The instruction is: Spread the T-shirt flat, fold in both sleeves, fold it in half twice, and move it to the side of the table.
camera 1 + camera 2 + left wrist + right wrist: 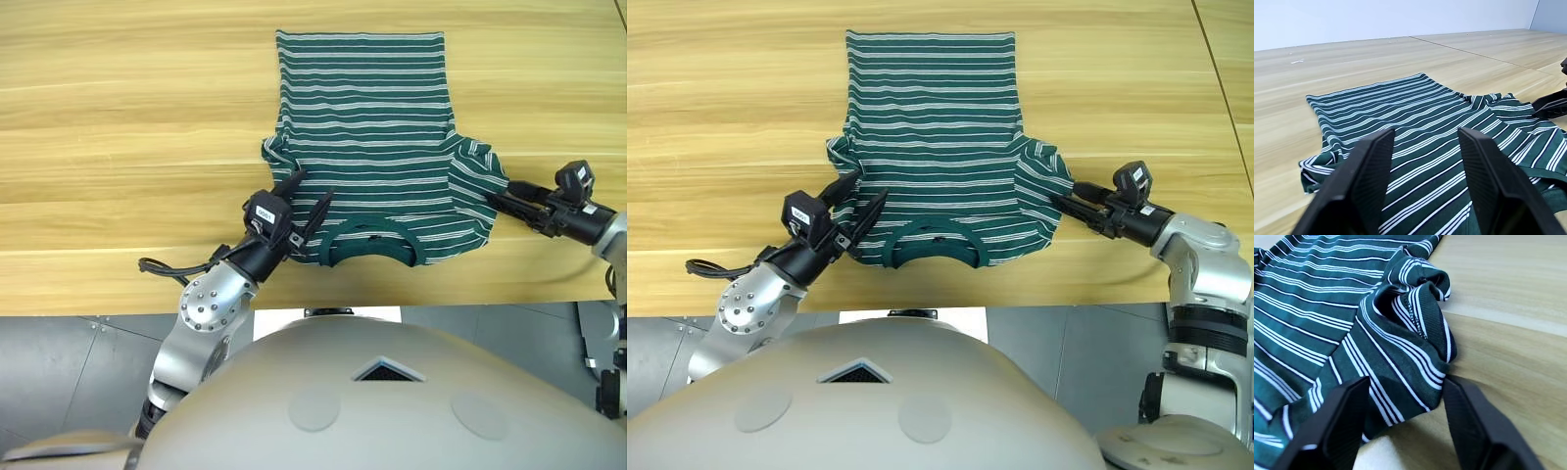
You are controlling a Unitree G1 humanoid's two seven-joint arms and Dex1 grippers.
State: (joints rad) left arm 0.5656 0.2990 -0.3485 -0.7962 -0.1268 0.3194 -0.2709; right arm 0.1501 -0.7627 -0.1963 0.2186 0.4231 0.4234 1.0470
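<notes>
A green T-shirt with white stripes (367,127) lies on the wooden table (118,147), collar (372,240) toward me, hem at the far side. Both sleeves are bunched up at the body's sides. My left gripper (309,201) is open over the shirt's near left shoulder, its fingers (1369,176) spread above the striped cloth. My right gripper (1070,201) is open at the crumpled right sleeve (1415,303), one finger on each side of the sleeve's edge (1400,382).
The table's near edge (98,311) runs just below the collar, with grey floor beyond it. Bare wood stretches to the shirt's left and far side. A seam in the tabletop (1220,88) runs along the right.
</notes>
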